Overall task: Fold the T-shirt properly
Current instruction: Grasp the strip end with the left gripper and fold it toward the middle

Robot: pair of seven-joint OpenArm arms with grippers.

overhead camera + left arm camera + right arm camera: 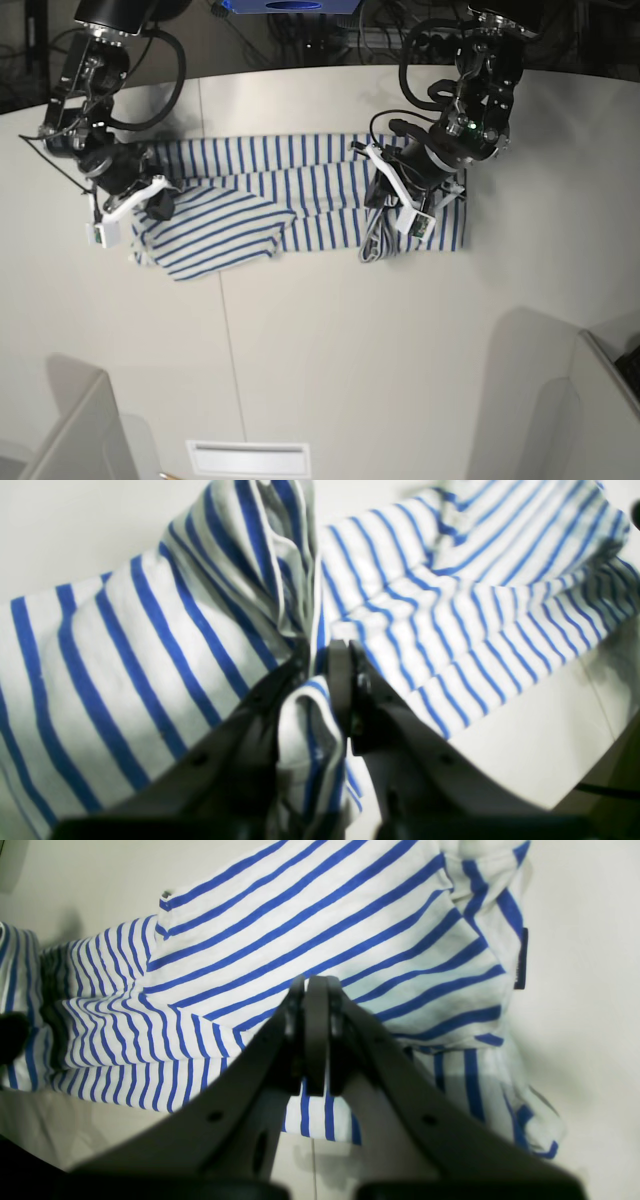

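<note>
The T-shirt (300,190), white with thin blue stripes, lies stretched sideways across the far half of the table, with one end folded over at the left. My left gripper (320,667) is shut on a bunched fold of the T-shirt (450,605), and cloth shows between its jaws. In the base view the left gripper (382,200) sits on the shirt's right part, lifting a crumpled ridge. My right gripper (315,985) is shut with nothing between its fingers, well above the striped T-shirt (325,915) near its dark tag (520,960). In the base view the right gripper (163,203) is at the shirt's left end.
The white table (350,330) extends toward the front, with a slot (247,458) near its front edge. Grey partitions stand at the front left (70,430) and front right (540,400). Cables and equipment (330,30) lie behind the table.
</note>
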